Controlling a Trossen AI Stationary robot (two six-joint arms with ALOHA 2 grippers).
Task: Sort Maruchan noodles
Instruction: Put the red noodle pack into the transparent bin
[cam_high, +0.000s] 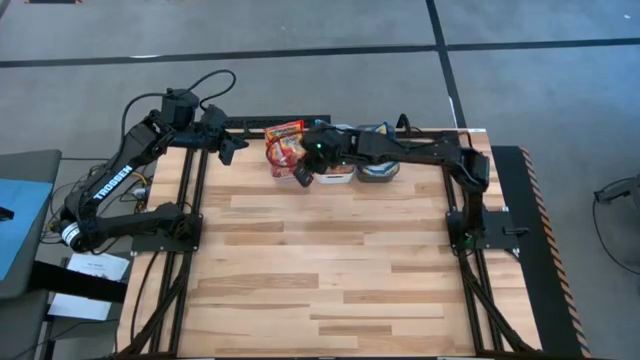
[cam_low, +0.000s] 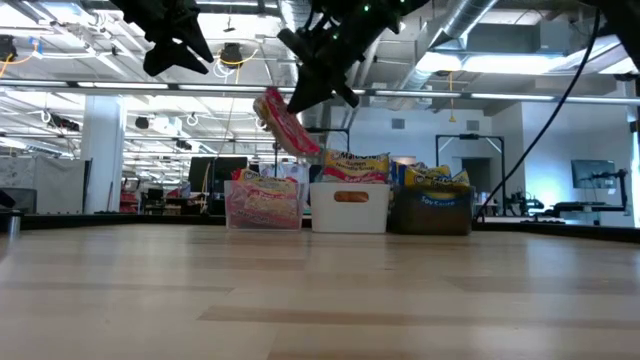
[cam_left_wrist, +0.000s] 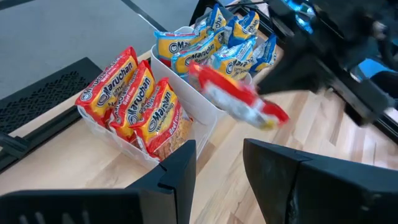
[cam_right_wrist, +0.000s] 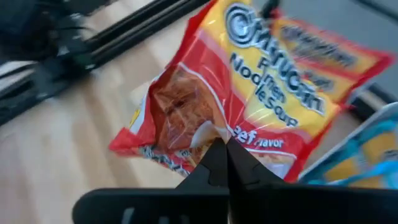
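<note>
My right gripper (cam_low: 303, 98) is shut on a red-banded Maruchan noodle packet (cam_right_wrist: 249, 81) and holds it in the air above the clear bin (cam_low: 262, 205) at the table's far edge. The clear bin holds several red packets (cam_left_wrist: 134, 99). To its right, a white bin (cam_low: 350, 208) shows an orange-banded packet on top, and a dark-grey bin (cam_low: 430, 212) has blue-banded packets. My left gripper (cam_left_wrist: 217, 165) hangs open over the far left, facing the bins, with nothing between its fingers. My right gripper pinches the red packet by one edge (cam_right_wrist: 231, 142) between its two shut fingers. The fingers slant down from the table's right side. The packet (cam_low: 287, 125) is lifted clear and hangs tilted below the fingers, above the clear bin.
The three bins stand in a row along the far edge, between the two arms' bases. The wooden tabletop (cam_high: 330, 270) stretches toward the near edge. Black frame rails (cam_high: 190, 200) run down both sides.
</note>
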